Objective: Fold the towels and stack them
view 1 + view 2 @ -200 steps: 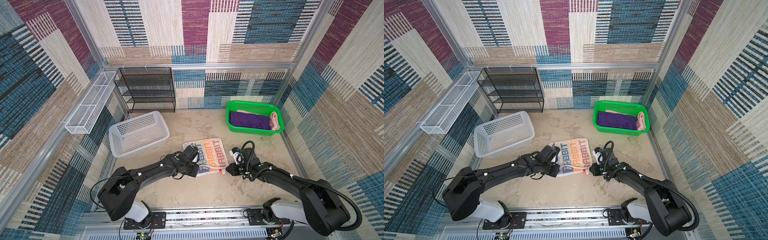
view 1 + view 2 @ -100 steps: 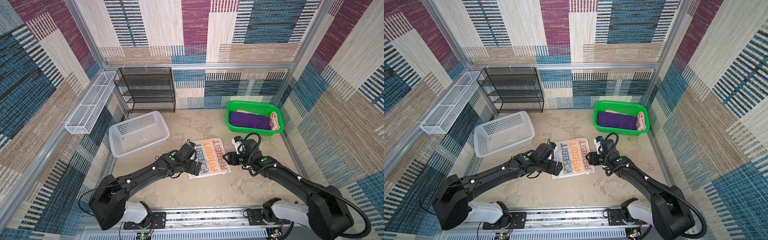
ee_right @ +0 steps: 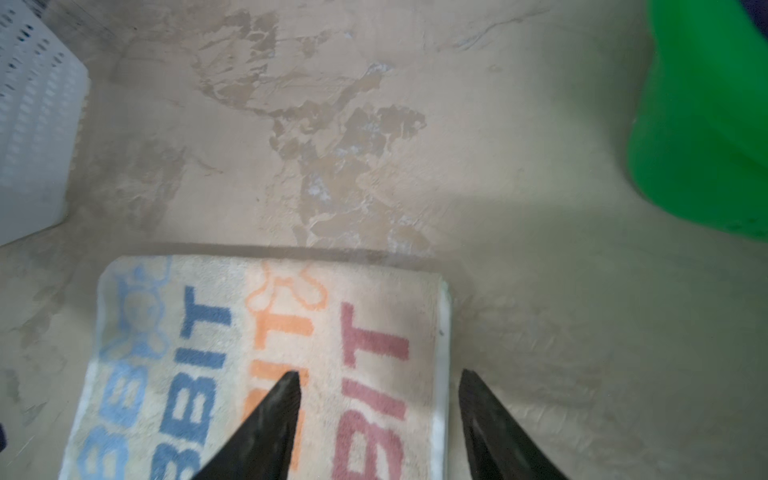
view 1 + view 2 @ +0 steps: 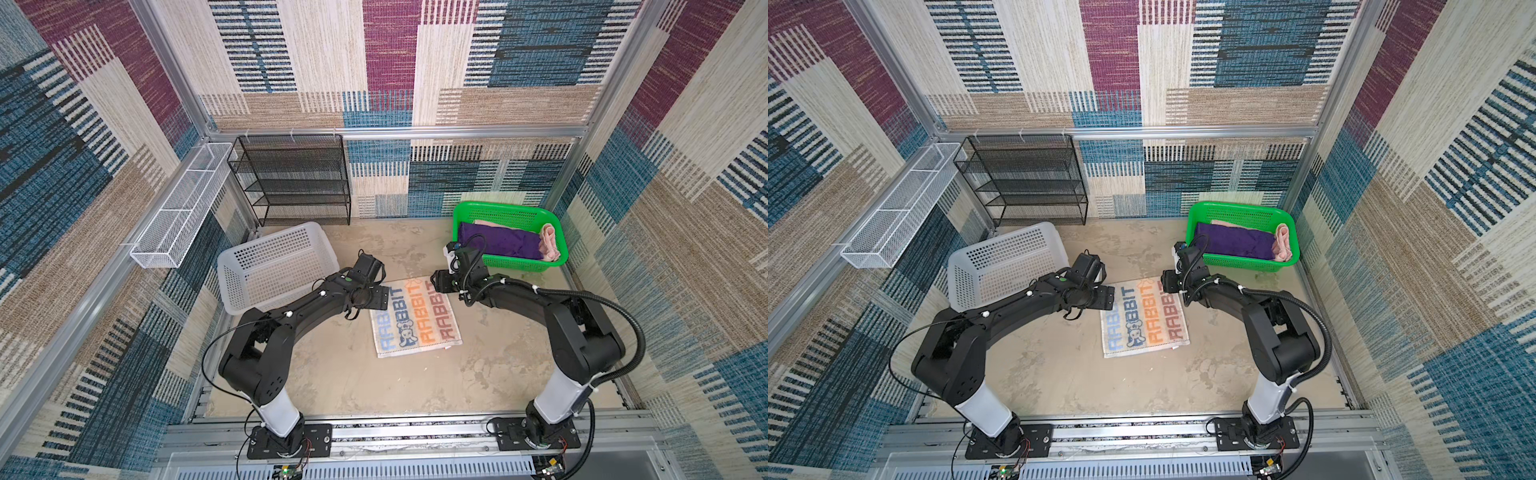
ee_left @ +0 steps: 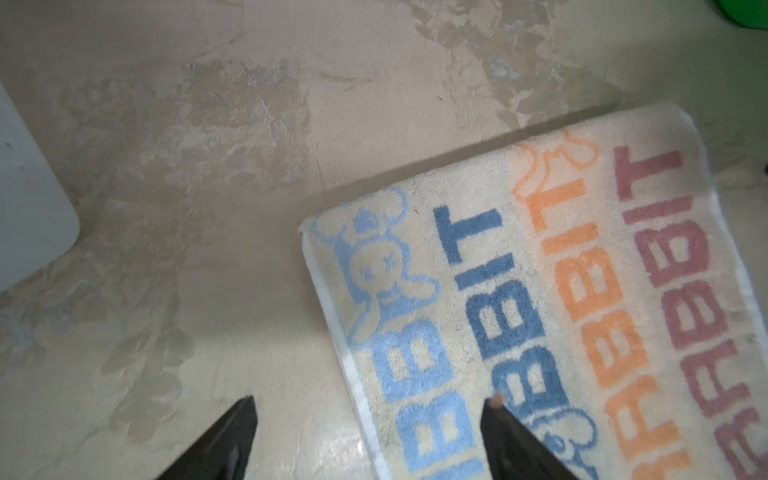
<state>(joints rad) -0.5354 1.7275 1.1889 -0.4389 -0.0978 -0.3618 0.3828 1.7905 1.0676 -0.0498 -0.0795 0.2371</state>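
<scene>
- Since a second ago, both arms are shifted from the near end of the whitish terry towel with blue, orange and red "RABBIT" lettering [image 4: 415, 320] to its far end. The jaws, narrower then, are now parted.
- The left gripper [image 5: 371, 401] is spread wide with nothing pinched. One finger is seen over the towel's left edge and the other over the bare beige mottled tabletop [image 4: 332, 374].
- The right gripper [image 3: 378, 374] is spread with nothing pinched, and the towel's right edge is straddled the same way. Contact with the cloth cannot be told.
- The towel is left flat and doubled, with a rounded crease at the far end. This is judged as one fold laid and released, with further folding and stacking still owed.
- The towel is placed mid-table, between the white perforated plastic basket [image 4: 270, 240] and the green perforated plastic basket [image 4: 503, 205], apart from both.
- A deep purple towel [image 4: 498, 243] and a pink towel [image 4: 548, 245] are seen inside the green basket.
- The lettering rows are run from the rail side towards the back wall, R near and T far, with letter tops turned left.
- The outline is close to square, and the long axis is judged to lie along the lettering.
</scene>
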